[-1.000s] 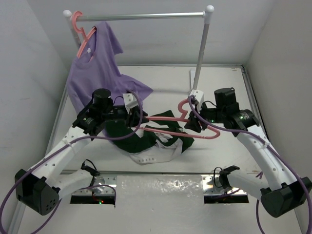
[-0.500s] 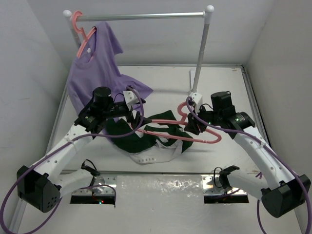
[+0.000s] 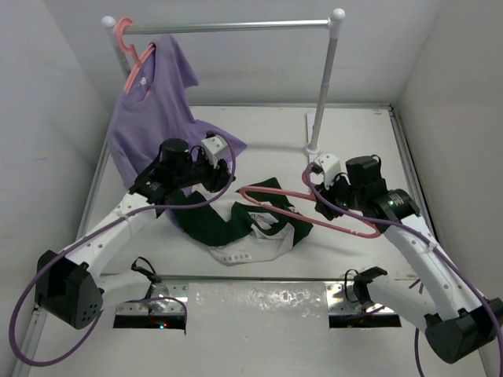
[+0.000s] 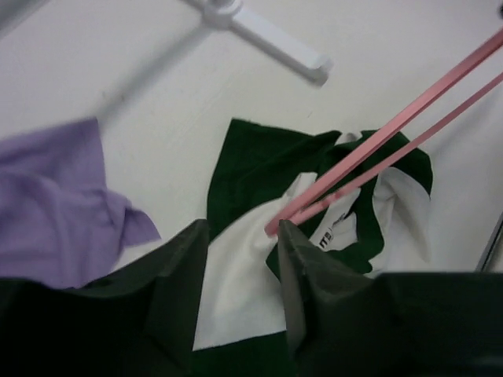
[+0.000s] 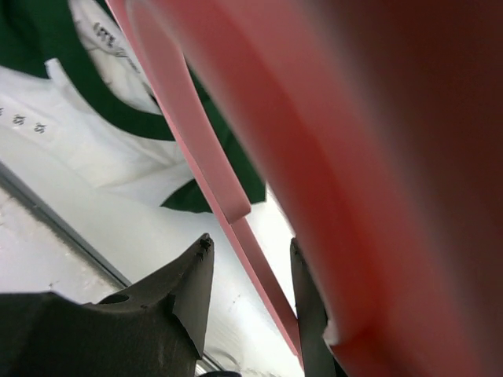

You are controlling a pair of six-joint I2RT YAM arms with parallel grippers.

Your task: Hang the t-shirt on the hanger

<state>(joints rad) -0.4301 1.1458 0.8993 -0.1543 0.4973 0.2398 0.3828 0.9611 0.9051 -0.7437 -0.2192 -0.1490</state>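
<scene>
while the right claw (image 5: pixel 250 242) clamps the hanger (image 4: pixel 377 140), now swung rightward, left claw (image 4: pixel 242 228) gapes

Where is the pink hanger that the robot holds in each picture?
Top view: hanger right of the middle, slanting over the table.
Left wrist: hanger comes in from the upper right and ends near the middle.
Right wrist: hanger huge and blurry, filling the right side, one bar in the right gripper.
Shared landmark: the t-shirt, beneath it in all three.
</scene>
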